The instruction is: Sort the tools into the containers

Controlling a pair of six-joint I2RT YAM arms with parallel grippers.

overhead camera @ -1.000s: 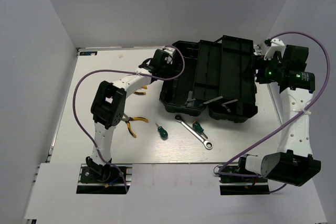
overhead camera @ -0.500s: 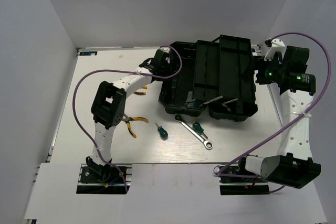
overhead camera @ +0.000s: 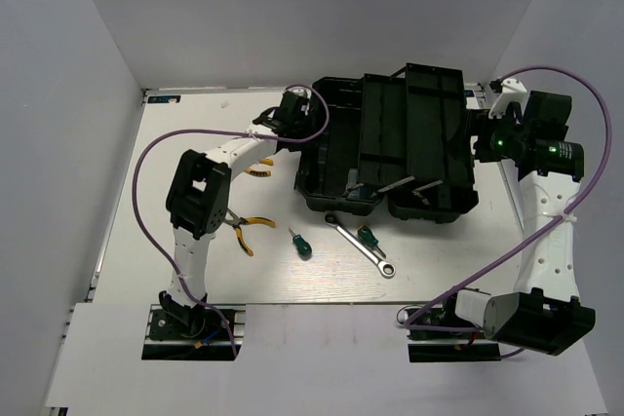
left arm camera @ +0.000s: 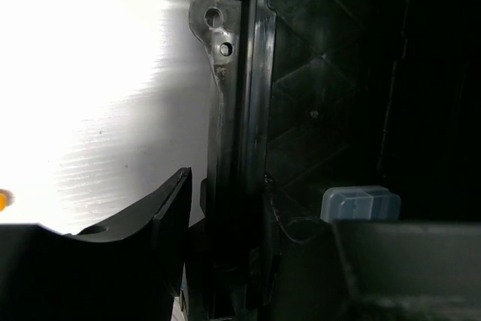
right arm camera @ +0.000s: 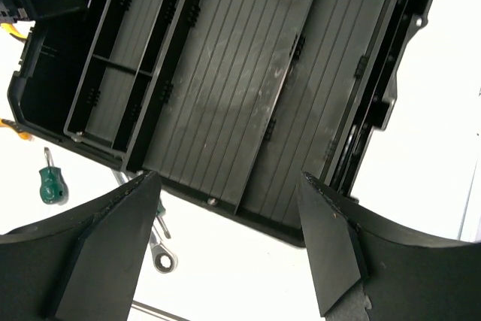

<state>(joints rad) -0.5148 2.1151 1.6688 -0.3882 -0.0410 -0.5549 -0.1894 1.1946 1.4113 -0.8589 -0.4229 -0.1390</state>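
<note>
White-walled booth, white table. An open black toolbox sits towards the table's far right corner, with its ribbed tray showing no tools in the parts on view. The left gripper is at the toolbox's left wall, jaws closed on the wall. The outer finger presses against it, pinching the wall. The right gripper hangs over the toolbox's right side, jaws spread wide, holding nothing.

The tools are all on the table, on the near side of the toolbox:
- One pair of pliers is beside the left arm.
- A second pair of pliers is half hidden under that arm.
- One green screwdriver lies mid-table.
- The other green screwdriver is touching the long wrench, towards the near edge.
</note>
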